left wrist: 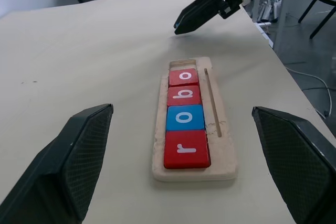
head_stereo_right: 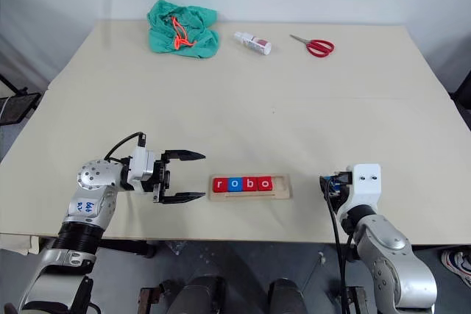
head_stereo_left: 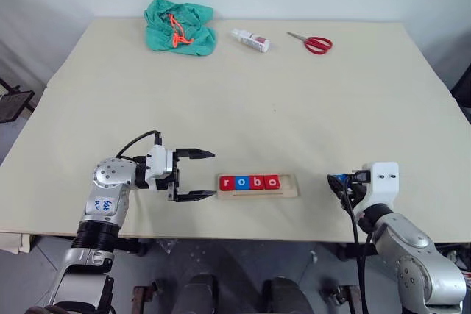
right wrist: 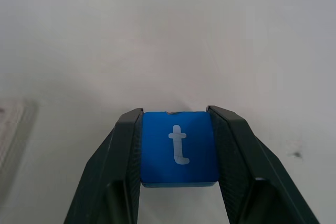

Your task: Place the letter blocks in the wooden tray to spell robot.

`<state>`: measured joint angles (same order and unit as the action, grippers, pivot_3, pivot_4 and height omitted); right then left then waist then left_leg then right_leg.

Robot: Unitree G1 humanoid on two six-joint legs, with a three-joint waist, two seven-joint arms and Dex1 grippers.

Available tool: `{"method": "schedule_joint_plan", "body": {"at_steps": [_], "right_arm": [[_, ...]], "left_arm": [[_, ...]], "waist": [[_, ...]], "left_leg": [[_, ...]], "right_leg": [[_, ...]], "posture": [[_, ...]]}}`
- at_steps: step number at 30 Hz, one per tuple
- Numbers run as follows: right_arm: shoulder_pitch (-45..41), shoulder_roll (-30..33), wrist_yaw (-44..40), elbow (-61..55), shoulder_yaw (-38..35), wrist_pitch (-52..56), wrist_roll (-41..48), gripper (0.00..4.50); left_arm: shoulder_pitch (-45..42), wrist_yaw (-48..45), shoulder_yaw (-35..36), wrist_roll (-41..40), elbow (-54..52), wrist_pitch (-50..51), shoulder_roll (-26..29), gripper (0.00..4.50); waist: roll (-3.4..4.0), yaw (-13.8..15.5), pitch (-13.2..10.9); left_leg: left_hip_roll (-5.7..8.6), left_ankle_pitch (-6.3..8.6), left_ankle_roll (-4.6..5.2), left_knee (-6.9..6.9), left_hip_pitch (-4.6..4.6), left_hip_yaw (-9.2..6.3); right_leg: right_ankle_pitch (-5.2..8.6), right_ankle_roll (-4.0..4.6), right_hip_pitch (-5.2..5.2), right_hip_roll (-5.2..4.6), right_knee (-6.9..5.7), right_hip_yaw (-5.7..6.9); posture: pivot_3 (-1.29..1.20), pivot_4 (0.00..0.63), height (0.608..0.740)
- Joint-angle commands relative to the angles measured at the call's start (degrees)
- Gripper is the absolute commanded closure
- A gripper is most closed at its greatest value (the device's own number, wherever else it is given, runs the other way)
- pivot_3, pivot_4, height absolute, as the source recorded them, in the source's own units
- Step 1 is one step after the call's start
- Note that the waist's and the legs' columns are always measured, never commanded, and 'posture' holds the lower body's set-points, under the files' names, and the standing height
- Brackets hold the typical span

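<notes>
The wooden tray (head_stereo_left: 288, 184) lies near the table's front edge. It holds a red "r" (head_stereo_left: 227, 182), a blue "o" (head_stereo_left: 242, 182), a red "b" (head_stereo_left: 257, 182) and a red "o" (head_stereo_left: 271, 181); its right end slot is bare. My left gripper (head_stereo_left: 213, 174) stands open just left of the tray, pointing at it, with nothing between its fingers. My right gripper (right wrist: 179, 156) is shut on a blue "t" block (right wrist: 179, 148), held off to the right of the tray over the table. From the left wrist view, the right gripper (left wrist: 181, 26) hovers beyond the tray's far end.
Along the table's far side lie a green cloth with an orange cord (head_stereo_left: 180, 26), a small white bottle (head_stereo_left: 251, 40) and red scissors (head_stereo_left: 315, 43). The table's front edge (head_stereo_left: 243, 237) runs close below the tray.
</notes>
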<state>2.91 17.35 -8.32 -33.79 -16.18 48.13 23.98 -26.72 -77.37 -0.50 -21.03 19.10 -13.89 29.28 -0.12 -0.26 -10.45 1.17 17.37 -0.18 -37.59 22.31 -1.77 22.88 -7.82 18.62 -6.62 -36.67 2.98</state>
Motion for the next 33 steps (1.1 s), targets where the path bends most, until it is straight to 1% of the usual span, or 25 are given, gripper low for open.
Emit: {"method": "schedule_joint_plan", "body": {"at_steps": [1, 6, 11, 13, 15, 17, 20, 22, 25, 27, 30, 33], "right_arm": [[0.5, 0.0, -1.1, -1.6, -0.7, -2.5, 0.6, 1.71], [1.3, 0.4, -2.8, -1.2, -1.2, -4.3, 1.2, 0.09], [1.6, 3.3, -6.5, -1.3, -2.1, -5.5, 1.8, 0.04], [1.4, 6.3, -9.4, -1.1, -2.7, -5.4, 2.6, 0.04], [1.1, 13.2, -16.7, 0.5, -4.2, -6.4, 3.4, 0.04], [0.0, 21.1, -25.6, 4.6, -6.0, -8.8, 4.5, 0.04], [-1.4, 28.6, -35.1, 11.6, -5.8, -14.1, 4.0, 0.04], [-2.6, 32.1, -40.2, 16.1, -5.1, -17.7, 3.0, 0.04], [-5.1, 37.8, -48.9, 24.4, -1.9, -24.5, 0.0, 0.04], [-7.1, 40.2, -53.2, 29.2, 0.7, -28.6, -2.1, 0.04], [-10.7, 41.9, -58.1, 35.2, 4.7, -33.7, -4.8, 0.04], [-15.8, 41.6, -62.0, 40.6, 8.9, -37.1, -7.1, 0.04]], "left_arm": [[-0.5, -0.4, 0.6, -0.7, -0.1, -0.3, 0.3, 0.00], [0.0, -0.4, 0.7, -0.8, -0.5, -0.2, 0.5, 0.00], [0.2, -0.2, 0.8, -0.8, -0.8, -0.1, 0.4, 0.00], [0.2, -0.1, 0.7, -0.8, -0.8, -0.1, 0.3, 0.00], [0.1, -0.1, 0.7, -0.8, -0.8, -0.2, 0.2, 0.00], [0.1, 0.0, 0.7, -0.8, -0.7, -0.3, 0.1, 0.00], [0.1, 0.2, 0.7, -0.7, -0.6, -0.4, -0.1, 0.00], [0.2, 0.2, 0.7, -0.7, -0.7, -0.4, 0.0, 0.00], [0.6, 0.4, 0.8, -0.8, -1.1, -0.3, 0.1, 0.00], [0.8, 0.5, 0.9, -0.8, -1.4, -0.2, 0.3, 0.00], [1.2, 0.7, 1.1, -0.8, -2.0, -0.1, 0.6, 0.00], [2.0, 1.3, 1.3, -0.9, -3.3, 0.4, 0.9, 0.00]], "waist": [[0.00, 0.0, 0.0], [0.00, 0.1, 0.0], [0.00, 0.1, 0.0], [0.00, 0.1, 0.0], [0.00, 0.1, 0.0], [0.00, 0.2, 0.0], [-0.01, 0.2, 0.0], [-0.01, 0.2, 0.0], [-0.03, 0.2, 0.0], [-0.03, 0.2, 0.0], [-0.04, 0.2, 0.0], [-0.04, 0.1, 0.0]], "left_leg": [[0.00, 0.00, 0.00, 0.03, -0.01, 0.01], [0.02, 0.00, 0.00, 0.04, -0.02, 0.01], [0.03, 0.00, 0.00, 0.03, -0.01, 0.02], [0.03, 0.00, 0.00, 0.03, -0.01, 0.02], [0.02, 0.00, 0.01, 0.04, -0.02, 0.03], [0.04, 0.00, 0.04, 0.03, -0.01, 0.11], [0.00, -0.01, 0.07, 0.04, -0.02, 0.12], [-0.01, -0.01, 0.07, 0.03, -0.02, 0.13], [-0.01, -0.01, 0.07, 0.04, -0.01, 0.16], [0.00, -0.01, 0.07, 0.01, -0.01, 0.19], [-0.04, -0.01, 0.07, -0.02, -0.01, 0.18], [-0.05, -0.01, 0.07, -0.05, 0.00, 0.21]], "right_leg": [[0.00, 0.00, 0.01, 0.00, 0.00, -0.01], [0.00, 0.00, 0.00, -0.02, 0.00, -0.03], [0.00, 0.00, -0.01, -0.03, 0.00, -0.03], [0.00, 0.00, -0.01, -0.02, 0.01, -0.03], [0.00, 0.00, -0.01, -0.02, 0.03, -0.03], [0.00, 0.00, -0.03, -0.03, 0.16, -0.06], [0.00, 0.00, -0.09, -0.01, 0.23, -0.03], [0.00, 0.00, -0.10, 0.00, 0.23, -0.01], [0.00, 0.00, -0.10, -0.02, 0.25, 0.01], [0.00, 0.00, -0.10, -0.03, 0.26, 0.01], [0.00, 0.00, -0.11, -0.02, 0.26, 0.03], [0.00, 0.00, -0.10, -0.02, 0.29, 0.04]], "posture": [[0.00, 0.150, 0.740], [0.00, 0.150, 0.740], [0.00, 0.150, 0.740], [0.00, 0.150, 0.740], [0.00, 0.150, 0.740], [0.00, 0.150, 0.740], [0.00, 0.150, 0.740], [0.00, 0.150, 0.740], [0.00, 0.150, 0.740], [0.00, 0.150, 0.740], [0.00, 0.150, 0.740], [0.00, 0.150, 0.740]]}}
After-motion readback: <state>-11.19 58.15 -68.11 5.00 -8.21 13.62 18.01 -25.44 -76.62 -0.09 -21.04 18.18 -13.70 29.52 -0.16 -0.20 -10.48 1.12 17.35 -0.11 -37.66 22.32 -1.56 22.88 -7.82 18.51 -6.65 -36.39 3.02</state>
